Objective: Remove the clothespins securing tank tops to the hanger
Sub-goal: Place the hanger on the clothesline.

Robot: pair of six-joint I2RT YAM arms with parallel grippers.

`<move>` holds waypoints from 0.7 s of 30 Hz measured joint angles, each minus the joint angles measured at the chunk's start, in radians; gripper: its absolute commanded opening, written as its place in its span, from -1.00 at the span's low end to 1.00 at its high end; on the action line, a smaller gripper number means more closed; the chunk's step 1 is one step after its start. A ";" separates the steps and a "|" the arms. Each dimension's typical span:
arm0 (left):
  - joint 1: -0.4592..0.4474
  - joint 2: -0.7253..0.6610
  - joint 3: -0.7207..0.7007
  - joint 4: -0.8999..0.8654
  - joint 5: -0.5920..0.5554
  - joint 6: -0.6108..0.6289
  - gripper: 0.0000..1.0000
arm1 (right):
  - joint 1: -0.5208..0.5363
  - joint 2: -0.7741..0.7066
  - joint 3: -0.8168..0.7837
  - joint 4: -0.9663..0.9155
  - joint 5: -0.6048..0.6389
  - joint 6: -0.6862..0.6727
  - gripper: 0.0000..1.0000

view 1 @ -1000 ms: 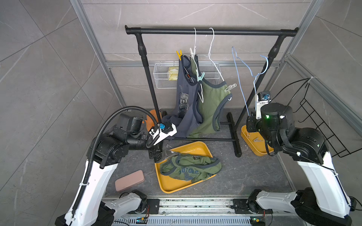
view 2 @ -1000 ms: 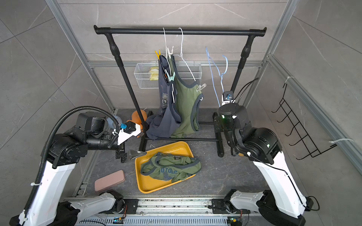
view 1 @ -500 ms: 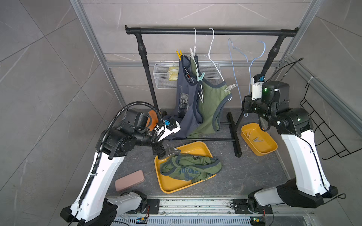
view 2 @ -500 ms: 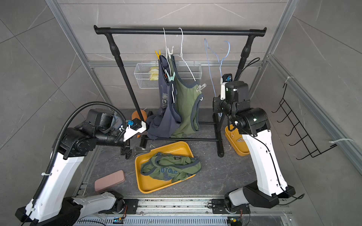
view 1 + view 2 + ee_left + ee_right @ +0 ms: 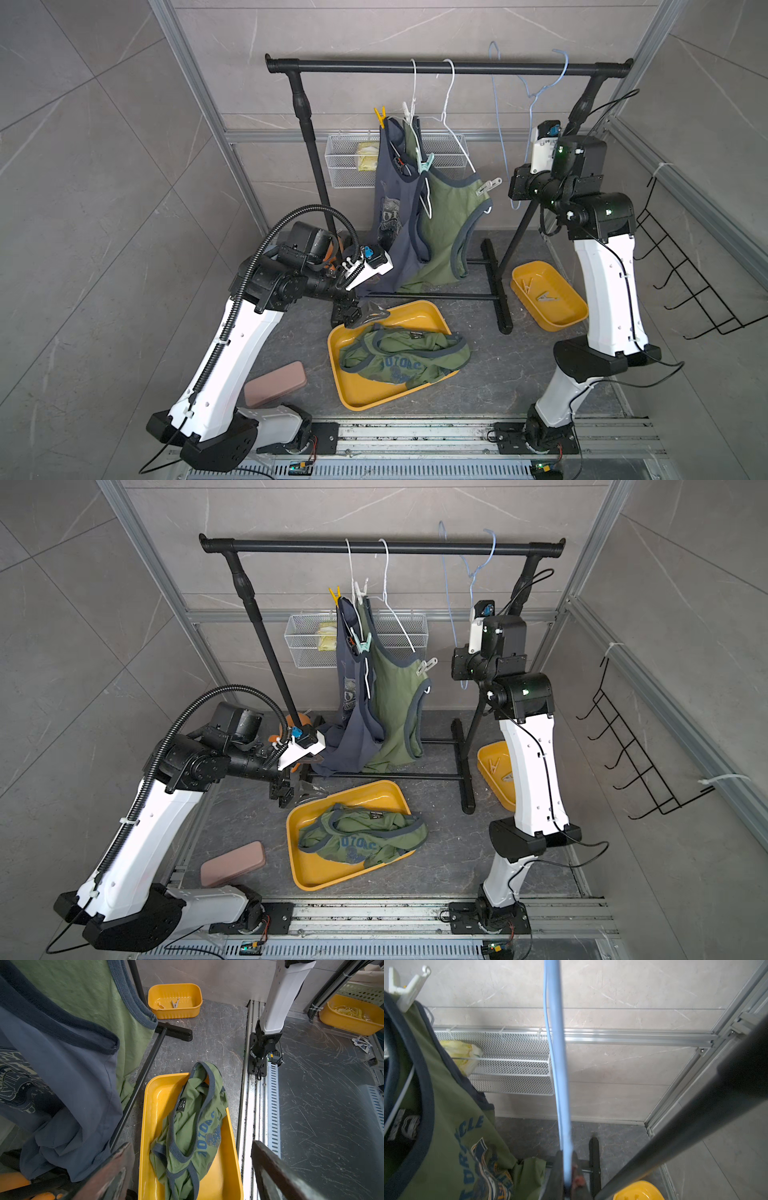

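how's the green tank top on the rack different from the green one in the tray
The hanging green top hangs spread on a white hanger; the tray top lies crumpled in the big yellow tray. The hanging green top carries two whitish clothespins; the tray top shows none. Both are olive green with dark blue-grey trim.

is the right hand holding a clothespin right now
No, the right wrist view shows the right hand closed on the blue hanger and nothing else.

Clothespins in bin too small: count unclear.
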 measured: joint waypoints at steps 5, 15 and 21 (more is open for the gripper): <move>0.000 0.005 0.000 -0.001 0.000 0.007 0.82 | -0.071 0.078 0.111 -0.010 -0.070 0.014 -1.00; 0.000 0.005 0.000 -0.003 -0.001 0.013 0.82 | -0.118 0.067 -0.028 0.036 -0.139 0.035 -0.86; 0.000 0.005 -0.007 -0.004 0.000 0.020 0.84 | -0.117 -0.002 -0.127 0.031 -0.155 0.037 -0.15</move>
